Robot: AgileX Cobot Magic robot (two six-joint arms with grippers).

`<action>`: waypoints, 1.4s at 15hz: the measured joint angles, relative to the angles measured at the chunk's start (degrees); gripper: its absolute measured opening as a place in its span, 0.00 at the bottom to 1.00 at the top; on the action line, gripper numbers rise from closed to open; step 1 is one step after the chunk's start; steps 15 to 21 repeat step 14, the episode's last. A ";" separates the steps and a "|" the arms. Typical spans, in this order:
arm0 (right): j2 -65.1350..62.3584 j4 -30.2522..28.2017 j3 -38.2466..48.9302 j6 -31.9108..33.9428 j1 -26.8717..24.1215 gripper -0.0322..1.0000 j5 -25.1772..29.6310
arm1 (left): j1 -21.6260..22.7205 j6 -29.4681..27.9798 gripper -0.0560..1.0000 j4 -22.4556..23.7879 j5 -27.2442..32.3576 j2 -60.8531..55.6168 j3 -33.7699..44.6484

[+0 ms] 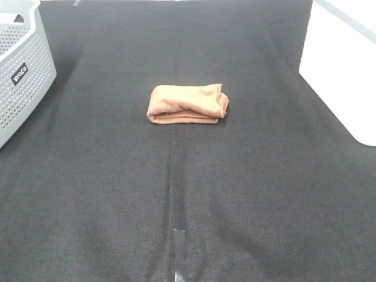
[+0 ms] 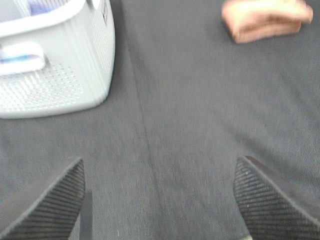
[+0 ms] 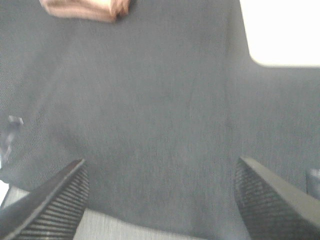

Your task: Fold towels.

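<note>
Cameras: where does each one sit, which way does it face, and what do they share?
Exterior high: mounted above, looking down on the towel, basket and white bin; no arm shows.
Left wrist: faces out between the open left gripper toward basket and towel.
Right wrist: between the open right gripper toward towel and bin.
All three share the towel.

Only the fingers of each gripper show, and only in the wrist views; the high camera catches no part of either arm. The left gripper [image 2: 160, 200] has two dark grey, wedge-shaped fingers [image 2: 47, 207] whose inner faces are covered in fine parallel ridges, with a smooth outer edge that catches the light. The right gripper [image 3: 160, 200] looks the same: dark ribbed pads [image 3: 57, 205] on angular black fingers, slightly blurred.
</note>
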 joint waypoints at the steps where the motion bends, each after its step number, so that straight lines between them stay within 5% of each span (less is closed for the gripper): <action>1: -1.55 0.06 0.11 0.00 0.00 0.76 0.06 | 0.00 0.00 0.79 0.00 0.00 -0.40 0.00; 21: -6.70 0.34 0.17 0.00 0.00 0.76 0.06 | 0.00 0.06 0.79 0.00 0.00 -0.40 0.00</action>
